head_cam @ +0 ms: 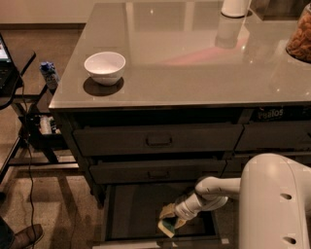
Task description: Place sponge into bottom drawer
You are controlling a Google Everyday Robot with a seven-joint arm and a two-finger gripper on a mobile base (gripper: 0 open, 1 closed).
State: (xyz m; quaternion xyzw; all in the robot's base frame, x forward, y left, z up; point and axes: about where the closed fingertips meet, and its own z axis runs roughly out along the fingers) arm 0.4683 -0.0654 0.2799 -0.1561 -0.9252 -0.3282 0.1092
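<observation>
The bottom drawer (131,214) of the left column stands pulled open, with a flat dark interior and a pale front edge. My gripper (170,220) reaches down into its right half from the white arm at the lower right. It is shut on the sponge (167,226), a small yellow block with a dark green face, held low just above or on the drawer floor near the front edge. The fingers hide part of the sponge.
A white bowl (105,67) sits on the grey countertop (194,58) at the left. A white cylinder (235,7) and a snack container (300,38) stand at the back right. The two upper drawers (158,140) are closed. A black stand with cables (29,126) is at the left.
</observation>
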